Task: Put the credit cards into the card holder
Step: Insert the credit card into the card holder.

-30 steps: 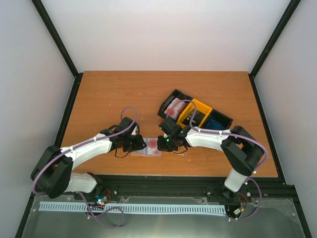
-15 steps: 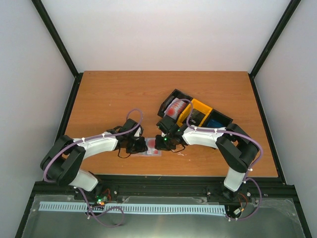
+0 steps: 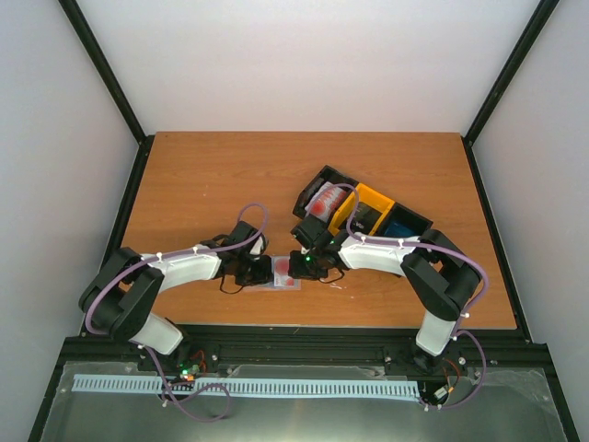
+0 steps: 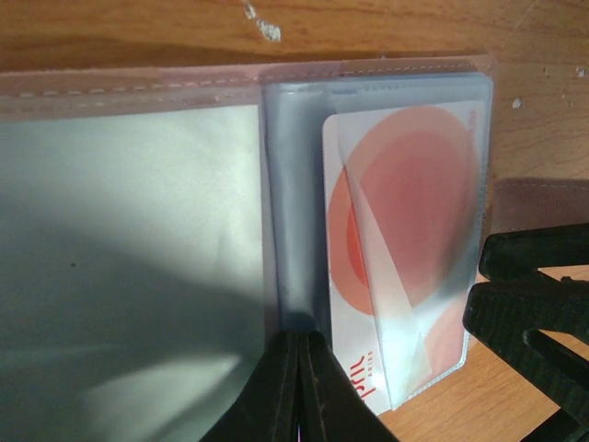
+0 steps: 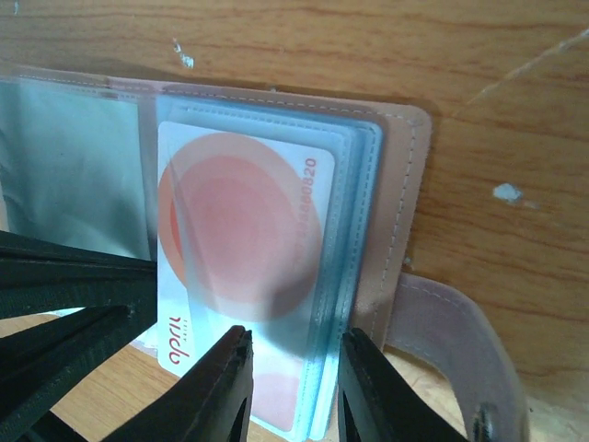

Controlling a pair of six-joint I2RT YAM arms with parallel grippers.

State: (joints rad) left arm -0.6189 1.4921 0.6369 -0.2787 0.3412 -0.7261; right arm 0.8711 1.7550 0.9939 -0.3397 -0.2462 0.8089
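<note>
The card holder (image 3: 279, 273) lies open on the table between both grippers. Its tan edge (image 5: 405, 203) frames pale see-through pockets. A red-and-white credit card (image 4: 405, 239) sits partly under a pocket flap, its lettered corner sticking out. My left gripper (image 4: 305, 339) is shut, its tips resting on the holder's grey middle fold beside the card. My right gripper (image 5: 290, 343) is open, one jaw on either side of the near edge of the same credit card (image 5: 239, 249) and the pocket stack. More credit cards (image 3: 322, 199), red and blue, stand in the tray.
The black-and-yellow three-compartment tray (image 3: 324, 171) lies at an angle just behind the right gripper. The holder's strap (image 5: 451, 322) sticks out on the right. The right gripper's fingers (image 4: 534, 295) crowd the holder's right side.
My left gripper has closed and its arm has drawn in toward the holder. My right gripper has opened a little and shifted slightly left. The holder has stayed put.
</note>
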